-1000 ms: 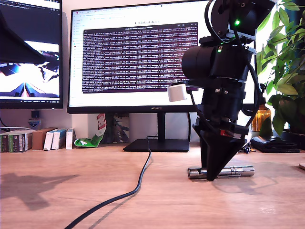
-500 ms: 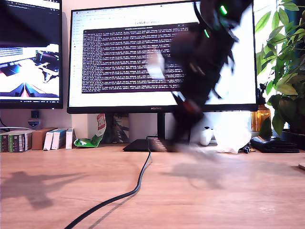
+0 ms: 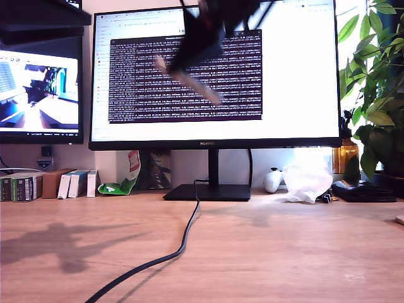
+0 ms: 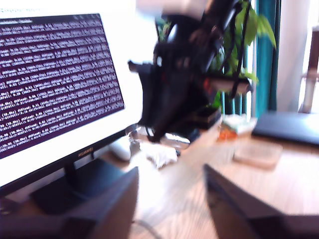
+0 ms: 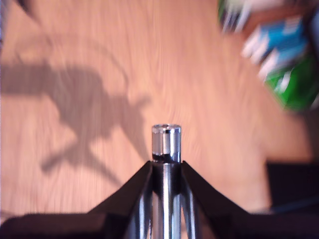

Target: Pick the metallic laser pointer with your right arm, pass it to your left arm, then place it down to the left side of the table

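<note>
Second wrist view: my second claw [image 5: 166,172] clamps the ringed chrome laser pointer [image 5: 166,142]; my first claw [image 4: 169,199] gapes.

the desk [image 3: 303,252] lay open across its front, crossed only by a black cable [image 3: 180,246]. behind stood the monitor stand [image 3: 208,191], small boxes [image 3: 38,185] and a plant [image 3: 379,95].

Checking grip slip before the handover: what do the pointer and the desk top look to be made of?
The metallic laser pointer looks like polished metal: mirror-bright silver with sharp highlights, clamped in my second gripper. The table looks like light-brown wood or wood-look laminate: visible grain, matte sheen; I cannot tell which.
</note>
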Action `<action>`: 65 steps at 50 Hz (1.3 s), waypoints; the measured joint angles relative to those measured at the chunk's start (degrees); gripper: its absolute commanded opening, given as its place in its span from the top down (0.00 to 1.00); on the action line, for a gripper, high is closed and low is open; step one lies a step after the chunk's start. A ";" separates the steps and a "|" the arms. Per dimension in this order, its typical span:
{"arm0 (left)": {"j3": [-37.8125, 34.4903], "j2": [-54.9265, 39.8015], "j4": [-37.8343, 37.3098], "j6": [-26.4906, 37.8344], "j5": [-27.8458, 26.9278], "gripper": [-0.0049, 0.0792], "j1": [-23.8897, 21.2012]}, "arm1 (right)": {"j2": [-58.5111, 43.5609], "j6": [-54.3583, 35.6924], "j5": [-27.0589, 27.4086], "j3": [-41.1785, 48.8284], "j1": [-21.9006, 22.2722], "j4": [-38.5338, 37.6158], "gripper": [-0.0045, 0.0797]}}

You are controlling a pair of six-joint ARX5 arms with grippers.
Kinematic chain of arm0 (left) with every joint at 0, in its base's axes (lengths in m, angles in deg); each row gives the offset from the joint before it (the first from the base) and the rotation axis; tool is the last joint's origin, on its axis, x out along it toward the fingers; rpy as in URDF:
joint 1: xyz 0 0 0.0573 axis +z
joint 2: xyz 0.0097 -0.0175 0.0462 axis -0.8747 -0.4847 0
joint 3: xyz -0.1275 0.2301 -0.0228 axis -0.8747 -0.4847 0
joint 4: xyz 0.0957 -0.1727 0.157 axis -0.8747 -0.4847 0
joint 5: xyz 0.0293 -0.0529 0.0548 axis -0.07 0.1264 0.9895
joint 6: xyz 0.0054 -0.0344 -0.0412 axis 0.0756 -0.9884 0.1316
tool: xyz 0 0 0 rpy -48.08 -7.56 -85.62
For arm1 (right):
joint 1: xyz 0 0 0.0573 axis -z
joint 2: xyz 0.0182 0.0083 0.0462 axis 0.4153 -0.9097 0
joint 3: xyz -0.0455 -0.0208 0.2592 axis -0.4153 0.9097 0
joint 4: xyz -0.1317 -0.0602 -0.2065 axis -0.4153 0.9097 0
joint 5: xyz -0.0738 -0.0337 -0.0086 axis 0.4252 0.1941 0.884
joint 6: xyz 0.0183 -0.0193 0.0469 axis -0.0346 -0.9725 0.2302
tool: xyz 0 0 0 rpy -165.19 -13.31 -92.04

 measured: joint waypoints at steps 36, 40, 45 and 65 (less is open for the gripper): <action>8.85 -23.65 38.14 -26.64 -1.33 0.43 -6.38 | 0.00 3.61 -7.34 -10.03 -7.06 -2.12 0.96; 9.51 -24.11 38.21 -26.64 -1.20 0.43 -7.37 | 0.02 4.72 -7.39 -10.03 -7.69 -3.10 0.96; 9.64 -24.48 38.12 -26.64 -0.50 0.45 -7.87 | 0.02 4.87 -7.37 -10.03 -8.94 -4.79 0.96; 9.64 -24.48 38.27 -26.64 0.70 0.66 -7.87 | 0.02 4.87 -7.32 -10.03 -10.97 -6.08 0.96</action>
